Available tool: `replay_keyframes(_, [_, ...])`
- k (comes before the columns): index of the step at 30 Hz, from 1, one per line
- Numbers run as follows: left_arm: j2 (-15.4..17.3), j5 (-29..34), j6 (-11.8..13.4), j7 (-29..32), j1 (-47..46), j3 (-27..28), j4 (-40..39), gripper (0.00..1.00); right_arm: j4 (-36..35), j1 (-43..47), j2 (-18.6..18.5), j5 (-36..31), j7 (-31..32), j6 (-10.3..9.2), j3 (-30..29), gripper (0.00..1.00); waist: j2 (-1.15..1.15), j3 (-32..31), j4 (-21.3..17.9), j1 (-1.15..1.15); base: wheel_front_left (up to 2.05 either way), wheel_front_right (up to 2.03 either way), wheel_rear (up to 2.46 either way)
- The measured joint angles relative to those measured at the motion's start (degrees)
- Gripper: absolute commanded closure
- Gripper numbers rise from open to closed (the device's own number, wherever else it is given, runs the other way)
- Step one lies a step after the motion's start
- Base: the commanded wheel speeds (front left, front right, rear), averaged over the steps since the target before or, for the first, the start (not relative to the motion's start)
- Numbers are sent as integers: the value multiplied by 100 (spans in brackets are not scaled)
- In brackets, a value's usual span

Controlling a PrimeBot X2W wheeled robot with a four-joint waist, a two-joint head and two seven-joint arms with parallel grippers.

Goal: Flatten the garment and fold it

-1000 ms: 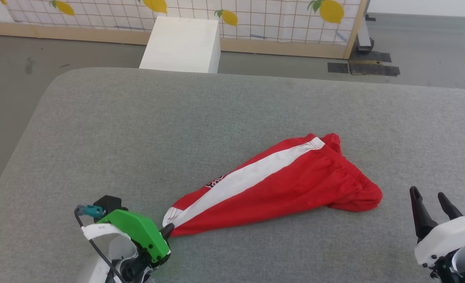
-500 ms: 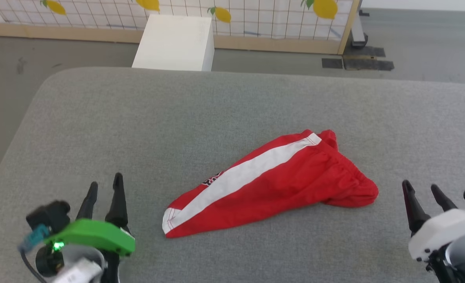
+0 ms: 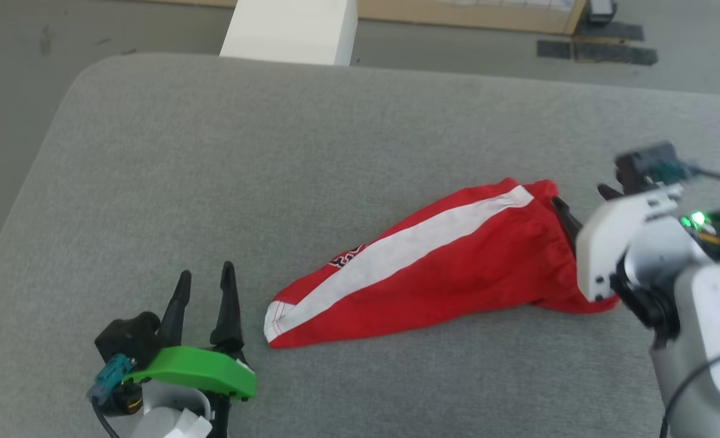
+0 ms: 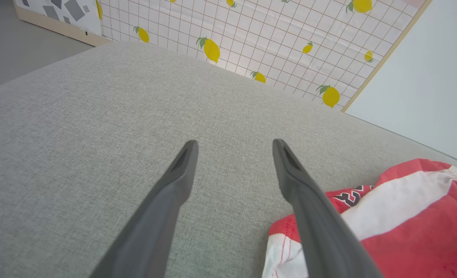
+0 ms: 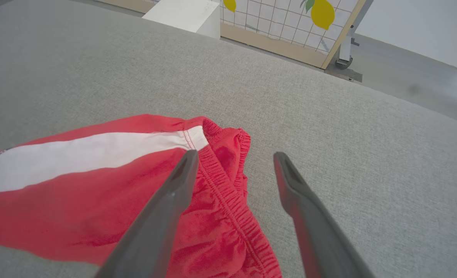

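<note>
Red garment (image 3: 457,267) bunched on grey cushion (image 3: 274,152); left fingers (image 3: 229,298) apart, right fingers (image 5: 168,208) apart

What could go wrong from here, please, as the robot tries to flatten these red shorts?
The right gripper, open, straddles the bunched waistband; closing there may pinch several layers, so the garment would lift doubled instead of spreading. The left gripper stands open beside the hem, apart from it; with that end unpinned, a pull could drag the whole garment across the grey cushion.
</note>
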Motion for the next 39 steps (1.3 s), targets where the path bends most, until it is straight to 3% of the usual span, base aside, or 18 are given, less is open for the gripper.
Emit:
replay_keyframes(10, [-348, 357, -274, -15, -166, 201, -134, 0, 958, -1227, -538, 42, 1145, 0, 1159, 0, 0, 473, 409, 0, 0, 0, 0])
replay_keyframes(18, [-491, 437, -468, -15, -225, 354, -60, 0, 1337, -1456, -740, 307, 1270, 0, 1808, 0, 0, 704, 646, 0, 0, 0, 0])
replay_keyframes(19, [-497, 437, -477, -15, -229, 379, -41, 0, 1369, -1462, -739, 353, 1292, 0, 1824, 51, 0, 717, 656, 0, 0, 0, 0])
replay_keyframes(20, [-499, 439, -485, -15, -230, 393, -22, 0, 1384, -1464, -746, 377, 1292, 0, 1844, 64, 0, 719, 658, 0, 0, 0, 0])
replay_keyframes(21, [-508, 446, -504, -15, -230, 408, -3, 0, 1399, -1471, -751, 403, 1288, 0, 1870, 100, 0, 713, 655, 0, 0, 0, 0])
replay_keyframes(26, [-536, 597, -537, -15, -230, 452, 43, 0, 1419, -1520, -753, 545, 1088, 0, 1856, 100, 0, 615, 594, 0, 0, 0, 0])
replay_keyframes(32, [-554, 652, -602, -15, -229, 493, 97, 0, 1301, -1908, -713, 575, 568, 0, 1379, 100, 0, 426, 474, 0, 0, 0, 0])
replay_keyframes(39, [-561, 688, -630, -15, -207, 535, 194, 0, 499, -1679, -704, 779, 99, 0, 880, 100, 0, 102, 313, 0, 0, 0, 0])
